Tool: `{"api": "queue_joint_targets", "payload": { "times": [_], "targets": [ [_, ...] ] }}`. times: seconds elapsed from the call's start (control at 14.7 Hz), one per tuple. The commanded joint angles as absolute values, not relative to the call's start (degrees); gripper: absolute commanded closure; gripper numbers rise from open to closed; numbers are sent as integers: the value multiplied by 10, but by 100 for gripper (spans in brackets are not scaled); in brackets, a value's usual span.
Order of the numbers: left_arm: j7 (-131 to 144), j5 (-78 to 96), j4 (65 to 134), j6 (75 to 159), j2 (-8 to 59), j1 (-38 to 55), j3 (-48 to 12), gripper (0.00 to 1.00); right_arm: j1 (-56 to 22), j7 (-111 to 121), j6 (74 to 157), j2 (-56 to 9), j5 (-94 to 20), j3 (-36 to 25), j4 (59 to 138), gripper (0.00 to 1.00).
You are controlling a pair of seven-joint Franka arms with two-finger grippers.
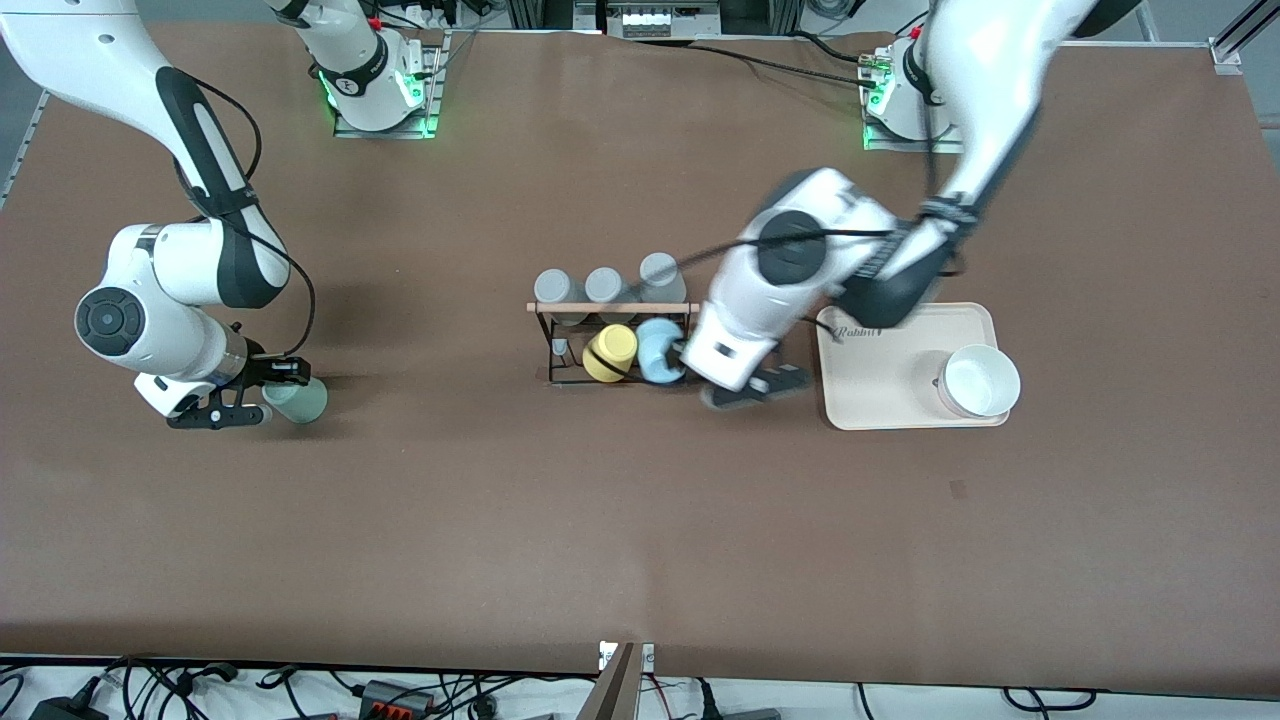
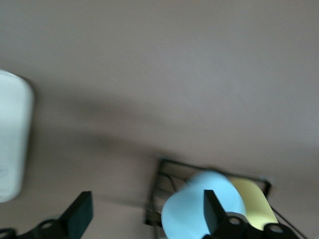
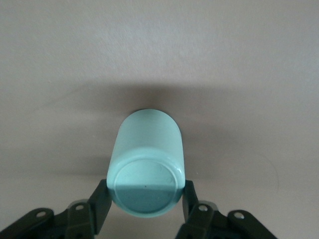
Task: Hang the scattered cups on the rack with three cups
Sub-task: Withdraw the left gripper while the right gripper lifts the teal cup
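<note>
The black wire rack [image 1: 560,345] with a wooden bar stands mid-table. The light blue cup [image 1: 658,352] sits on a rack peg beside a yellow cup [image 1: 610,352]. My left gripper [image 1: 755,388] is open and empty, just beside the rack toward the tray. In the left wrist view the blue cup [image 2: 192,209] lies by one finger [image 2: 213,211], not between the two; the gripper [image 2: 147,216] is wide open. My right gripper [image 1: 272,395] is shut on the pale mint green cup [image 1: 302,400], which lies on its side, low over the table toward the right arm's end. The right wrist view shows the cup's base [image 3: 145,186] between the fingers [image 3: 98,206].
Three grey cups [image 1: 605,285] hang on the rack's row farther from the front camera. A pinkish-beige tray [image 1: 880,385] with a white bowl [image 1: 980,380] lies beside the left gripper, toward the left arm's end. Yellow cup and rack wire show in the left wrist view [image 2: 255,204].
</note>
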State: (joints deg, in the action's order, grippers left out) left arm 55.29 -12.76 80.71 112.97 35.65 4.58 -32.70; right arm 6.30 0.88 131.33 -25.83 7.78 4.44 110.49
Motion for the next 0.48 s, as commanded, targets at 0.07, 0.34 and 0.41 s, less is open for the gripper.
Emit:
{"api": "queue_joint_targets", "payload": {
  "times": [0.07, 0.34, 0.41],
  "targets": [
    [440, -133, 779, 1027, 303, -40, -335, 0, 46, 8, 1218, -244, 77, 51, 1025, 65],
    [288, -132, 770, 961, 258, -129, -337, 0, -1, -57, 1080, -246, 68, 51, 920, 65],
    [254, -133, 770, 959, 241, -136, -337, 0, -17, -73, 1051, -247, 51, 51, 895, 65]
  ]
}}
